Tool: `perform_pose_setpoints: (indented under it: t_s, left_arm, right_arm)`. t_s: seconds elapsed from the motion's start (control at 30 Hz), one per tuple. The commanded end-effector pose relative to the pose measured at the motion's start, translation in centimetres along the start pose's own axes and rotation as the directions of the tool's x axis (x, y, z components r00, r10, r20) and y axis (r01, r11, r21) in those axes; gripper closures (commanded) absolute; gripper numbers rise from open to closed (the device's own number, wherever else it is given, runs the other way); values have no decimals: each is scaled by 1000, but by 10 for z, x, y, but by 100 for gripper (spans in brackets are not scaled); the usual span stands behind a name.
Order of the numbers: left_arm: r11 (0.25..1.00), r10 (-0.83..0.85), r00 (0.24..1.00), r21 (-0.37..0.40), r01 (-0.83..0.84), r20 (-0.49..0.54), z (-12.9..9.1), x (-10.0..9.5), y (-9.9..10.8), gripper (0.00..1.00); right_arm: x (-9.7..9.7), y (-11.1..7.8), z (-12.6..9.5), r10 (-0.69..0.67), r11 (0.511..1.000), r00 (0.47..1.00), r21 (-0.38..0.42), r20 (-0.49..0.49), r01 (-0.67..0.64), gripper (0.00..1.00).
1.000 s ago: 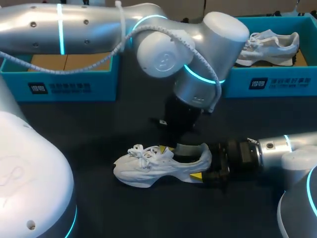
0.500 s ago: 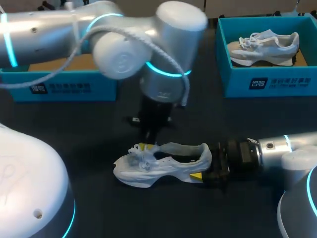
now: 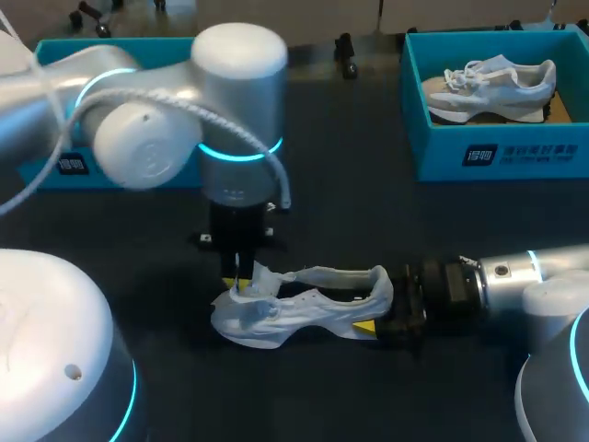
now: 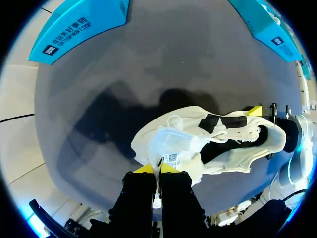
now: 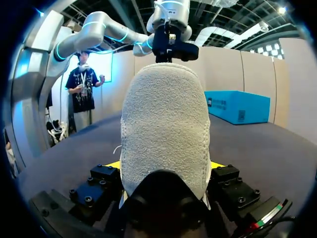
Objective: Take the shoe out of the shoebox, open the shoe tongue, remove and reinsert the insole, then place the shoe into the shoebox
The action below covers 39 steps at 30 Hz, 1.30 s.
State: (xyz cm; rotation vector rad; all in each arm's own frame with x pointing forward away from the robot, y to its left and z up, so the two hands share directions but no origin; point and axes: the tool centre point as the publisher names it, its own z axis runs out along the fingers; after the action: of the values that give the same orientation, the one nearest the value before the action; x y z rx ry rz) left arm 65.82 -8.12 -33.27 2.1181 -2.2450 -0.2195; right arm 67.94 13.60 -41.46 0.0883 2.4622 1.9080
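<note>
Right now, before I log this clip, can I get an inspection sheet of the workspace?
Surface: dark matte table.
Job's things: white mesh sneaker on the table; teal cardboard shoebox at right holding a second sneaker; another teal box behind left arm.
Clutter: nothing seen.
Grippers: left gripper shut on the sneaker's tongue; right gripper shut on its heel.
Cables: white braided cable along left arm.
Surroundings: a person standing beyond the table, wall panels behind.
</note>
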Motion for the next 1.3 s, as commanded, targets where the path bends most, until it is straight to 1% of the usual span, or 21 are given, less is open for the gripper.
perform_pose_setpoints:
  t_s: [0.03, 0.17, 0.23, 0.43, 0.53, 0.57, 0.6, 0.67, 0.7, 0.73, 0.77, 0.8, 0.87, 1.03, 1.13, 1.3]
  left_arm:
    - [1000, 4, 968, 24, 2, -252, 9, -13, 6, 100]
    - [1000, 6, 960, 20, -1, -280, 15, -19, 5, 100]
    - [1000, -2, 956, 3, 3, -293, 19, -22, 3, 100]
    - [999, -36, 957, -34, 28, -287, 31, -27, -4, 100]
    - [998, -48, 957, -50, 35, -286, 33, -30, -6, 100]
    - [998, -44, 958, -52, 30, -283, 32, -31, -5, 89]
    - [999, -32, 960, -47, 20, -280, 30, -32, -4, 75]
    - [1000, -9, 959, -30, 0, -283, 23, -33, -1, 57]
    - [1000, 4, 957, -17, -10, -289, 18, -33, 1, 43]
    - [1000, 18, 956, -3, -20, -294, 12, -34, 3, 26]
    - [999, 33, 953, 12, -31, -300, 6, -34, 5, 13]
    - [999, 49, 951, 27, -43, -305, -1, -34, 7, 6]
    - [995, 92, 947, 67, -75, -309, -16, -34, 10, 0]
    - [983, 165, 929, 128, -129, -332, -47, -28, 10, 0]
    - [976, 198, 923, 154, -154, -331, -59, -21, 7, 0]
    - [962, 248, 918, 187, -197, -309, -73, -7, 4, 0]
  right_arm:
    - [0, 1, 0, 1, 1000, 1000, 6, -3, -1, 100]
    - [0, 1, 0, 1, 1000, 1000, 6, -3, -1, 100]
    - [0, 1, 0, 1, 1000, 1000, 6, -3, -1, 100]
    - [0, 1, 0, 1, 1000, 1000, 6, -3, -1, 100]
    - [0, 1, 0, 1, 1000, 1000, 6, -3, -1, 100]
    - [0, 1, 0, 1, 1000, 1000, 6, -3, -1, 100]
    - [0, 1, 0, 1, 1000, 1000, 6, -3, -1, 100]
    - [0, 1, 0, 1, 1000, 1000, 6, -3, -1, 100]
    - [0, 1, 0, 1, 1000, 1000, 6, -3, -1, 100]
    - [0, 1, 0, 1, 1000, 1000, 6, -3, -1, 100]
    - [0, 1, 0, 1, 1000, 1000, 6, -3, -1, 100]
    - [0, 1, 0, 1, 1000, 1000, 6, -3, -1, 100]
    - [0, 1, 0, 1, 1000, 1000, 6, -3, -1, 100]
    - [0, 1, 0, 1, 1000, 1000, 6, -3, -1, 100]
    - [0, 1, 0, 1, 1000, 1000, 6, -3, -1, 100]
    - [0, 1, 0, 1, 1000, 1000, 6, -3, -1, 100]
